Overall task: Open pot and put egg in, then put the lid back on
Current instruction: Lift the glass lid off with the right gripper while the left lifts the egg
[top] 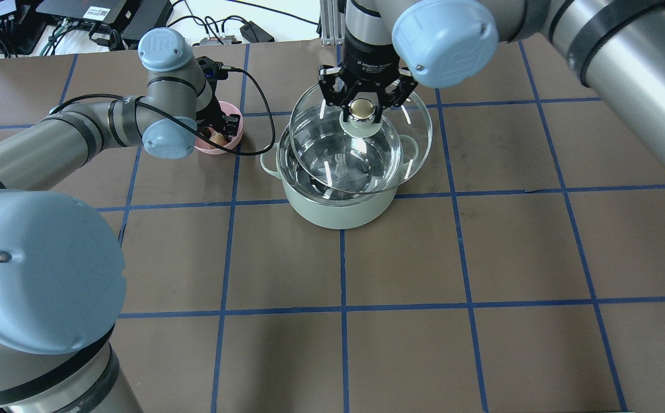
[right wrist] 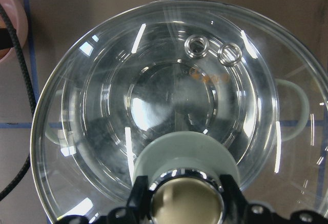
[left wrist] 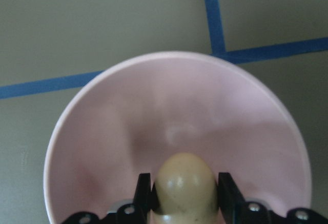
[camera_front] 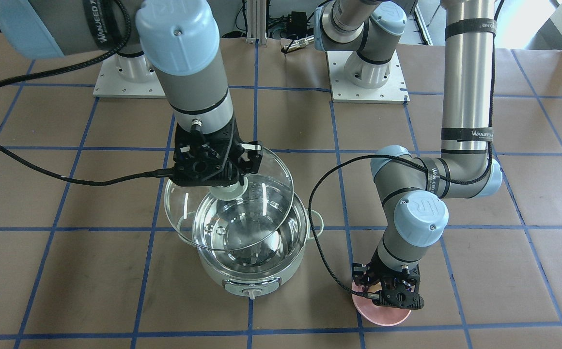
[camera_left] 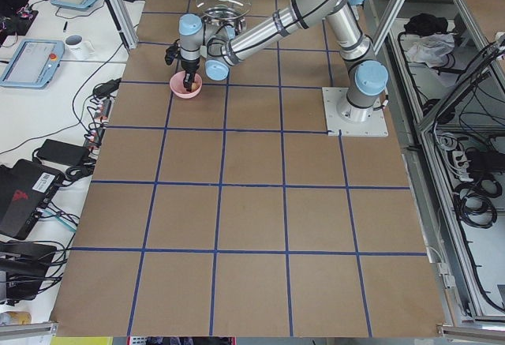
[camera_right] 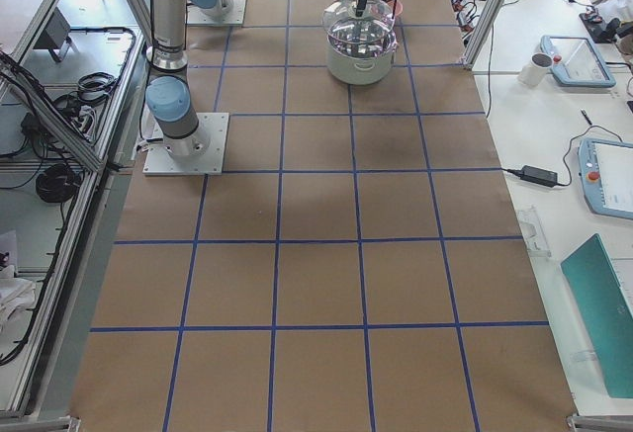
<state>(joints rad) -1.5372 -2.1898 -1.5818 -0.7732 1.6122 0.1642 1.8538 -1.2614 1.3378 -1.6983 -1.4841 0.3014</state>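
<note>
The mint-green pot [top: 338,209] stands open on the table, its steel inside showing. My right gripper [top: 361,107] is shut on the tan knob [right wrist: 187,198] of the clear glass lid [top: 415,129]. It holds the lid tilted a little above the pot, shifted toward the pot's far side. In the front view the lid [camera_front: 184,208] overhangs the pot [camera_front: 252,271]. My left gripper [top: 218,135] is down in the pink bowl [top: 235,123]. Its fingers [left wrist: 145,193] press both sides of the brown-tan egg [left wrist: 185,183].
The pink bowl [camera_front: 382,317] sits on the robot's left of the pot, about one pot width away. The left arm's black cable [top: 252,103] loops between bowl and pot. Blue tape lines grid the brown table [top: 481,258].
</note>
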